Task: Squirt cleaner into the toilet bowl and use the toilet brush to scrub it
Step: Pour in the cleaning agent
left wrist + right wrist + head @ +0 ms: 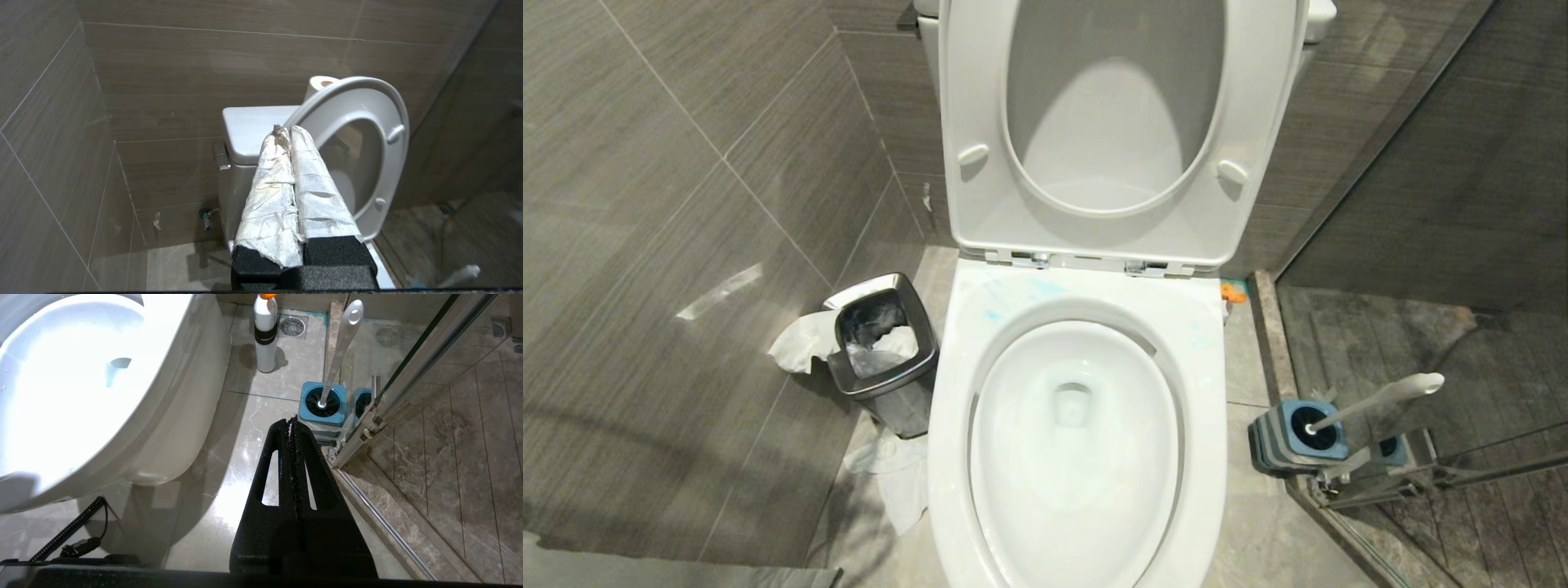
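The right end effector (295, 421) is hanging closed and empty above the floor, pointing toward the toilet brush (342, 343), which is standing in its holder (322, 406) beside the toilet bowl (1078, 441); probably for easy reach; the left end effector (288, 131), paper-wrapped, is closed too, holding nothing; cleaner (1013, 298) is streaking the rim.

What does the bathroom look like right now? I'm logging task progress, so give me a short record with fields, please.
toilet bowl: seat and lid raised, pale blue streaks of cleaner on the rim near the hinges
toilet brush: standing in its blue holder on the floor beside the bowl, untouched
cleaner bottle: upright on the floor by the bowl, orange cap
waste bin: on the bowl's other side, paper spilling around it
left gripper: shut, paper-wrapped fingers, empty, pointing towards the tank
right gripper: shut, empty, above the floor near the holder
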Controlling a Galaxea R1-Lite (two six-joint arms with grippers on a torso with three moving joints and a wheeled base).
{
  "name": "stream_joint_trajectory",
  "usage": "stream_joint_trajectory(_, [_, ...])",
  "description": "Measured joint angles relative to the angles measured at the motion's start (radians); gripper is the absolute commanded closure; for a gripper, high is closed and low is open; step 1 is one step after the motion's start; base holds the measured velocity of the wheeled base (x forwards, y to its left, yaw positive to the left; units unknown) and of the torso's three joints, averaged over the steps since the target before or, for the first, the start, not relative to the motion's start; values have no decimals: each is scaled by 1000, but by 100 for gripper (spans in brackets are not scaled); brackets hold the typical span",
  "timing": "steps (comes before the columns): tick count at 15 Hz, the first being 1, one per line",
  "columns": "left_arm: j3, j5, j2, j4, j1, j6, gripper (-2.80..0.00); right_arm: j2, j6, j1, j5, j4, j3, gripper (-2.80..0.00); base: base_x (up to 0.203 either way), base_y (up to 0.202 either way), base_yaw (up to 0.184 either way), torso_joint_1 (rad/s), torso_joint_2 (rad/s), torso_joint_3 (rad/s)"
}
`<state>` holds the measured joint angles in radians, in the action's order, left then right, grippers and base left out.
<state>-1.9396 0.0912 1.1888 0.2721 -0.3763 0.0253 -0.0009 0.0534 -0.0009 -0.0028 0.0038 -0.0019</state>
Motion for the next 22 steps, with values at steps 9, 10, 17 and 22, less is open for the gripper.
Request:
stream_joint_trajectory(9, [35, 377, -279, 309, 389, -123, 0, 0, 0, 1, 0, 1, 0, 0, 0, 0, 0, 0, 0, 0])
stream_joint_trajectory(10, [62, 379, -314, 332, 397, -123, 0, 0, 0, 0, 0, 1, 0, 0, 0, 0, 0, 0, 0, 0])
stream_joint_trajectory(17, [443, 374, -606, 310, 424, -40, 0, 0, 0, 0, 0, 0, 0, 0, 0, 0, 0, 0, 0, 0])
stream_joint_trajectory(22, [738, 369, -785, 130, 440, -21, 0, 0, 0, 0, 0, 0, 0, 0, 0, 0, 0, 0, 0, 0])
